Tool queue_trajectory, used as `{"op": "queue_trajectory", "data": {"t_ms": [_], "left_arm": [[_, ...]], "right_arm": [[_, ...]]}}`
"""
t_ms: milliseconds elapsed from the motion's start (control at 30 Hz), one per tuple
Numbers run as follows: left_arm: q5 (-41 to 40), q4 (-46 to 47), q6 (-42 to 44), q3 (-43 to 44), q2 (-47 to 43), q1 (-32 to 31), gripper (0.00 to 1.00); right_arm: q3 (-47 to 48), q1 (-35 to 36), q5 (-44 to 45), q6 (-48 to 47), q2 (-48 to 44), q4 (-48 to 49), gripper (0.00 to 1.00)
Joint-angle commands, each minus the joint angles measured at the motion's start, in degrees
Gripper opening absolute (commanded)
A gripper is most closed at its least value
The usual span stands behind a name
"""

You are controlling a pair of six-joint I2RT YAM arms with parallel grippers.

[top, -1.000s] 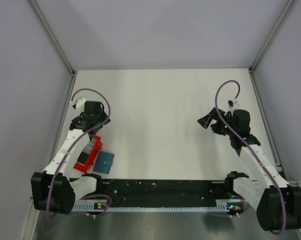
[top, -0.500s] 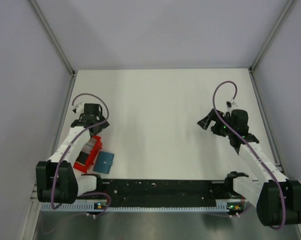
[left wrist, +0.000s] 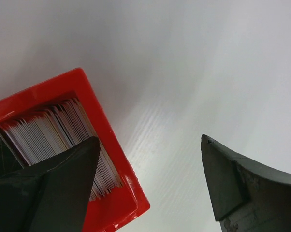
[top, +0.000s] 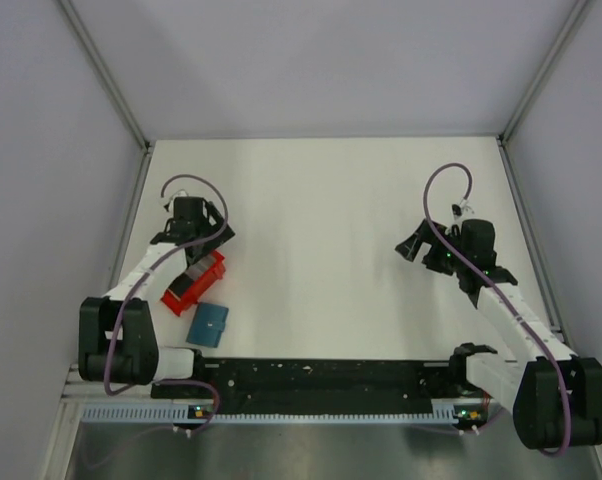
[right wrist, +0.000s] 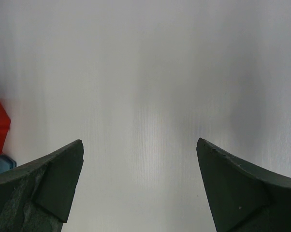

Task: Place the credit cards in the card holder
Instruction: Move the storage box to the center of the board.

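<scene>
**Cards packed in tray, wallet folded**

The left end effector [left wrist: 150, 145] is spread wide and empty. Under its left finger a red tray [left wrist: 103, 128] holds the credit cards [left wrist: 49, 130], thin whitish and dark edges packed upright. The teal card holder [top: 208, 324] lies folded on the counter [top: 321, 220] in front of it, beside the tray. The right end effector [right wrist: 140, 145] gapes empty, well apart.

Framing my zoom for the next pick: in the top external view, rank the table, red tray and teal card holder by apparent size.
1. white table
2. red tray
3. teal card holder, noticeably smaller than the tray
Both sit on the table, so nearness barely matters.
</scene>
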Motion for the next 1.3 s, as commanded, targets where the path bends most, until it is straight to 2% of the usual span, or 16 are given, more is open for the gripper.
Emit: {"op": "queue_trajectory", "data": {"t_ms": [0,233,567,933,1100,1133,1267], "left_arm": [[8.24,3.34,-4.16,0.53,2.55,-4.65,0.89],[4.46,4.13,-8.9,5.28,8.25,-14.5,0.89],[3.76,6.07,-15.32,12.31,14.93,-26.71,0.89],[4.46,7.65,-20.07,23.56,24.34,-38.32,0.91],[1.13,4.67,-17.09,24.98,21.19,-39.21,0.95],[0.07,4.14,-15.43,24.8,19.88,-39.21,0.98],[-5.28,1.33,-9.1,24.36,14.08,-39.21,0.98]], "right_arm": [[3.55,-0.39,1.6,-1.57,0.62,-0.24,0.99],[3.81,-0.3,2.48,-2.01,1.41,-1.65,0.99],[4.43,-0.3,6.87,-1.93,0.8,-4.63,0.99],[4.95,-0.3,6.18,-1.84,-1.57,-7.89,0.99],[4.34,-0.3,4.07,-0.7,-2.19,-7.98,0.99],[4.25,-0.39,3.28,-0.35,-2.19,-7.72,0.99],[3.55,-0.3,1.17,1.06,-1.84,-6.23,0.99]]}}
